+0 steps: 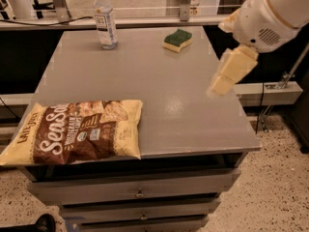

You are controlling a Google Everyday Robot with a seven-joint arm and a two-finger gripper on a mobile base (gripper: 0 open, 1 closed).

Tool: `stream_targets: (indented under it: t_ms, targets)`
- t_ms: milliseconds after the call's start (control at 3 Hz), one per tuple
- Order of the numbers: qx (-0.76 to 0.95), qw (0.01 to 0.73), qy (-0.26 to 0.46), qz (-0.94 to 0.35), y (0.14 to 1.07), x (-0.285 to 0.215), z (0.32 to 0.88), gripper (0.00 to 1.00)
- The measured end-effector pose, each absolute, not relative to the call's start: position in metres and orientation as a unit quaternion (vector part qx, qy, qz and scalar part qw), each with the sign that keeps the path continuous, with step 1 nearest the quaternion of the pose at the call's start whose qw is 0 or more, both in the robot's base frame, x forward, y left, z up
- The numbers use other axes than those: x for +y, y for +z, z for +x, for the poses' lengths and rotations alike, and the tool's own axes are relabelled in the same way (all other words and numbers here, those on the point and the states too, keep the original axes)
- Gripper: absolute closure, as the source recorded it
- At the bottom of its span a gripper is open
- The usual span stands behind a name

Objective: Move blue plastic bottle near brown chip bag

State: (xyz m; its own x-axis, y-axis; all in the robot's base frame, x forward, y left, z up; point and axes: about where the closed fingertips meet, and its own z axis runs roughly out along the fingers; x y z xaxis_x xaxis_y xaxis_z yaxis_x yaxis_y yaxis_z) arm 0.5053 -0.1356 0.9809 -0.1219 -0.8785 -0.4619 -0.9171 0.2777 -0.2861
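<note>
The blue plastic bottle point(105, 19) stands upright at the far left of the grey table point(183, 105); it is clear with a white cap and a label. The brown chip bag point(77, 132) lies flat at the table's near left corner, its left end hanging over the edge. My gripper point(226, 72) hangs above the table's right side, on a white arm reaching in from the upper right. It is far from both the bottle and the bag and holds nothing that I can see.
A green and yellow sponge point(177, 39) lies at the far right of the table. Drawers point(137, 192) sit under the tabletop. A rail and cables run behind the table. Speckled floor shows to the right.
</note>
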Motion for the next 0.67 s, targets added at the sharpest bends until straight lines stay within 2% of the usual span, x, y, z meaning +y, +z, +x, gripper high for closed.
stream_targets:
  t_ms: [667]
  targets:
    - [0.72,0.413,0.131,-0.542,1.002,-0.049,0.585,0.0]
